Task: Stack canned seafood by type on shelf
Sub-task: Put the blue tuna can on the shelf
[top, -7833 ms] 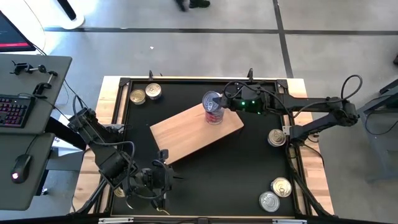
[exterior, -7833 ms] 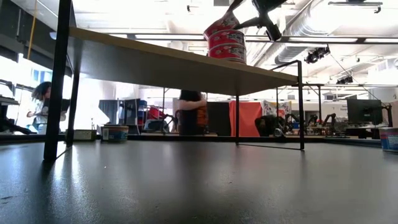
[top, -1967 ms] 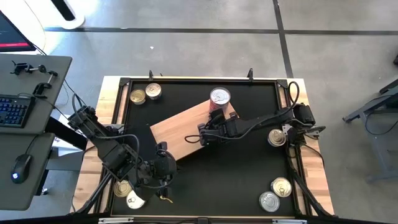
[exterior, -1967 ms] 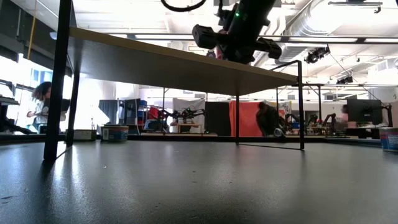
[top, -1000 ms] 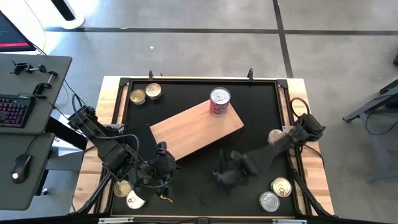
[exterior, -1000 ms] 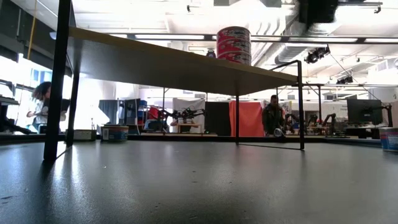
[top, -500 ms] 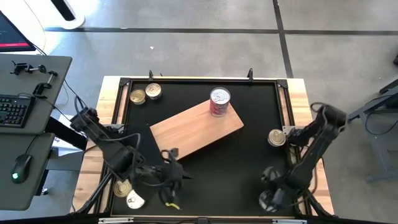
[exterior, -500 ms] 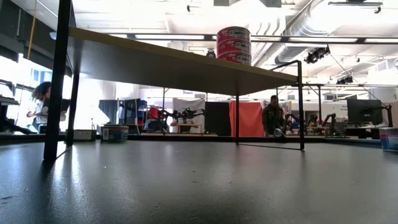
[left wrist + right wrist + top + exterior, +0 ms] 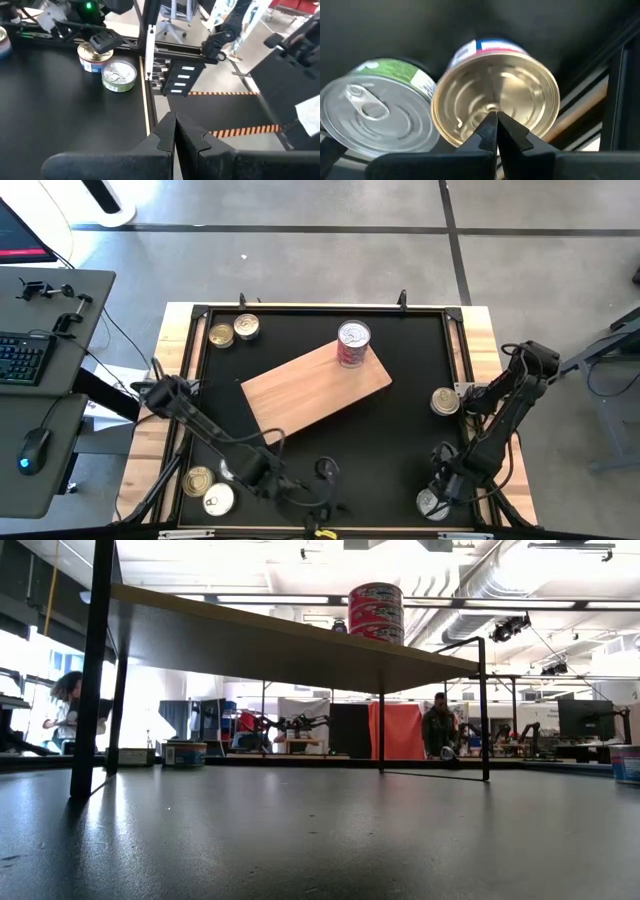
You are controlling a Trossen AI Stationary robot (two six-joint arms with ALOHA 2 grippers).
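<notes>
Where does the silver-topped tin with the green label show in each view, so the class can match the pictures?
High view: silver-topped tin at the table's lower-right corner, partly under the right arm.
Low view: cannot be made out.
Left wrist view: it lies far off, near the table's edge.
Right wrist view: close up.
Shared landmark: the gold-topped tin beside it, under the right claw.

Seven flat tins [image 9: 220, 335], one red-labelled stack [image 9: 352, 345], one shelf [image 9: 300, 392].
</notes>
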